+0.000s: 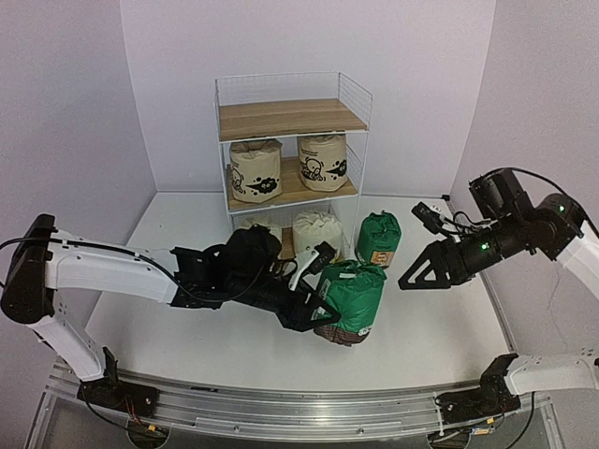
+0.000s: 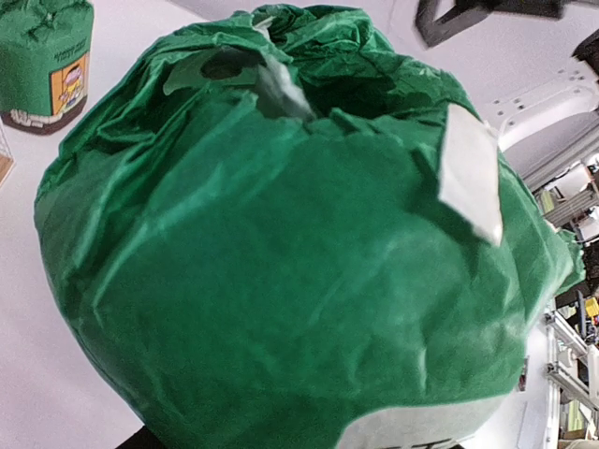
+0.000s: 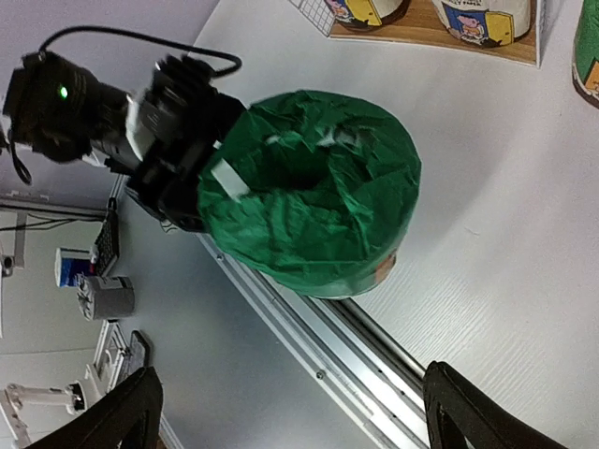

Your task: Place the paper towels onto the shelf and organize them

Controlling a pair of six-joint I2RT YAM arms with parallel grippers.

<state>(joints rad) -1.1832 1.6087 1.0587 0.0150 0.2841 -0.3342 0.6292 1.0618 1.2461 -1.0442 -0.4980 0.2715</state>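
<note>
The white wire shelf [image 1: 223, 122] stands at the back centre. Two beige paper towel rolls [image 1: 256, 170] sit on its middle board and two white rolls [image 1: 316, 230] on the bottom board. One green roll [image 1: 378, 238] stands on the table right of the shelf. My left gripper [image 1: 314, 295] is shut on the second green roll [image 1: 353, 297], which is tilted near the table's front. That roll fills the left wrist view [image 2: 299, 253] and hides the fingers. My right gripper [image 1: 426, 271] is open and empty, in the air right of the held roll [image 3: 318, 187].
The shelf's top board [image 1: 290, 117] has nothing on it. The metal rail [image 1: 299, 407] runs along the table's near edge. In the right wrist view the white rolls [image 3: 468, 19] and the standing green roll [image 3: 588, 47] show at the top.
</note>
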